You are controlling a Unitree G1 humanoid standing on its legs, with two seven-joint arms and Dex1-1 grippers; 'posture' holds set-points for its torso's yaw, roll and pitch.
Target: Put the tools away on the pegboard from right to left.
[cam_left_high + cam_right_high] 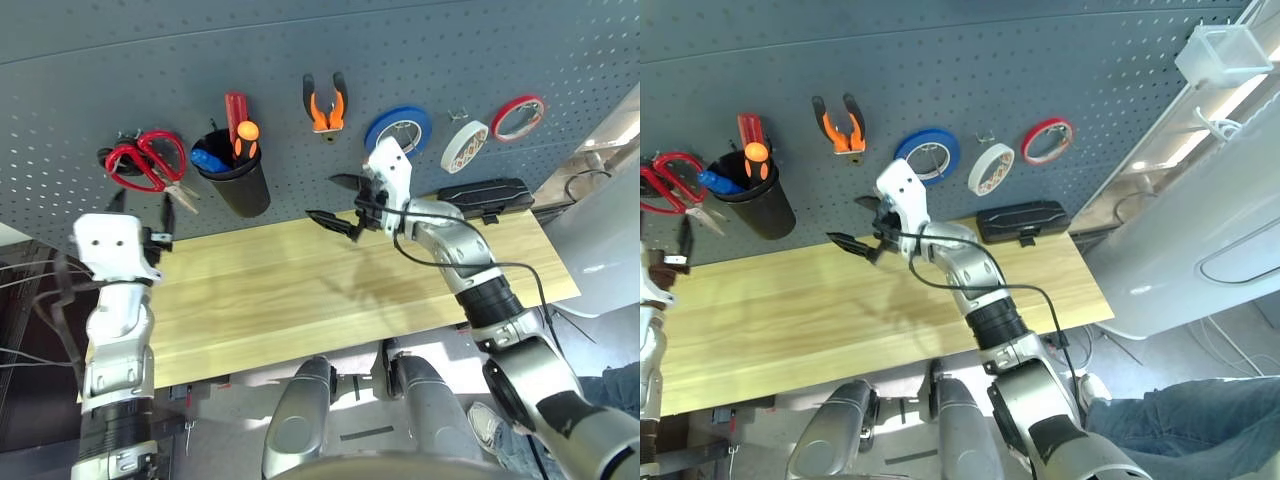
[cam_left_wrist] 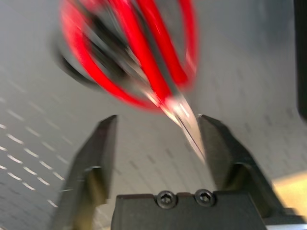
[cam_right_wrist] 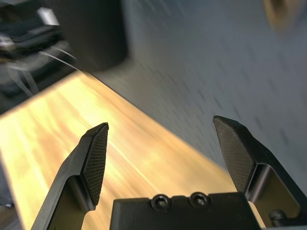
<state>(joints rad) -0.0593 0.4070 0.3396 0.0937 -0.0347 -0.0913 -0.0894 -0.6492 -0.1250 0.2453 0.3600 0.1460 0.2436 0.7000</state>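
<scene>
All four tools hang on the pegboard (image 1: 300, 60): red-handled scissors (image 1: 150, 160) at 9 o'clock, screwdriver (image 1: 246, 136) in the black cup (image 1: 238, 182), pliers (image 1: 325, 103), whitish tape roll (image 1: 464, 146) at 3 o'clock. Left end effector (image 2: 158, 143) gapes empty below the scissors; right end effector (image 3: 168, 158) spread wide, empty, over the bench (image 1: 300, 290)

We see our left tool (image 2: 156, 143) open and raised; our right tool (image 3: 168, 153) spread wide, apparently empty, forearm extended forward.
</scene>
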